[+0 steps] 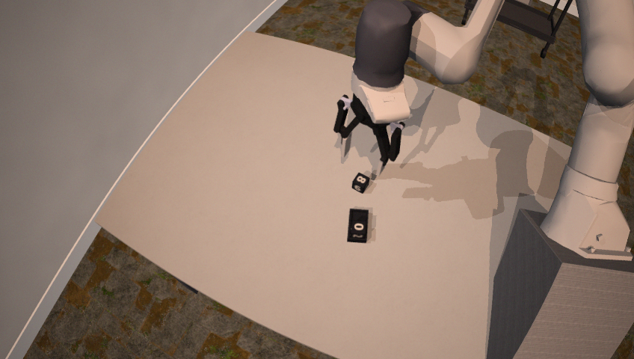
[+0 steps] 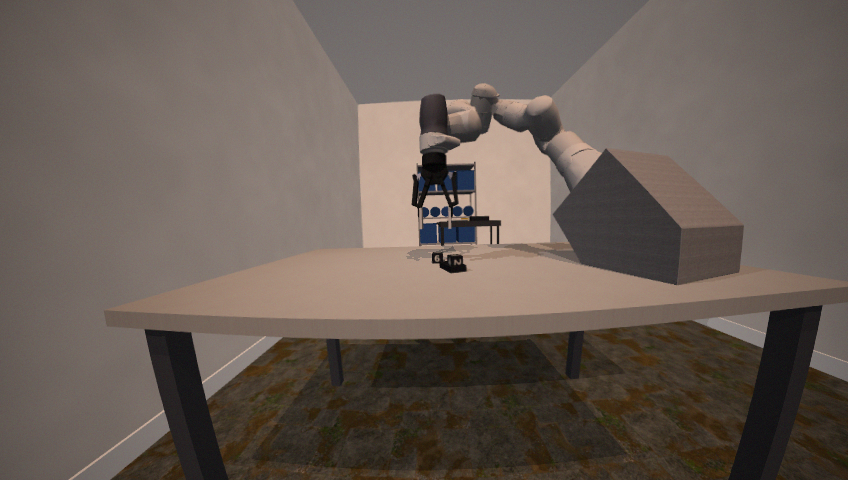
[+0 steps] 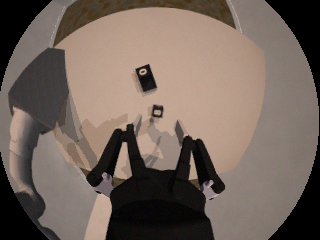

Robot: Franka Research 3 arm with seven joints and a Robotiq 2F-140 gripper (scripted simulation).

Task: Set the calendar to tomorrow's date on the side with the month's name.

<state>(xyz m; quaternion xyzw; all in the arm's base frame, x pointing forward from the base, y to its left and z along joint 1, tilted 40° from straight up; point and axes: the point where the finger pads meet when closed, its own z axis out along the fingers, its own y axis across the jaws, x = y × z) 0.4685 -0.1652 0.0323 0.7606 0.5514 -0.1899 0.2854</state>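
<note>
A black calendar tray (image 1: 358, 225) lies flat on the table and holds one black cube with a white 0 on top. The tray also shows in the exterior view (image 2: 453, 263) and in the wrist view (image 3: 146, 79). A second black cube (image 1: 360, 182) stands on the table just behind the tray, apart from it, with an 8 on top; it also shows in the exterior view (image 2: 437, 257) and in the wrist view (image 3: 158, 111). My gripper (image 1: 366, 144) is open and empty, raised well above the loose cube, as the exterior view (image 2: 435, 202) shows.
The robot's grey base block (image 1: 555, 289) stands at the table's right side. A shelf with blue items (image 2: 447, 205) and a small dark table stand far behind.
</note>
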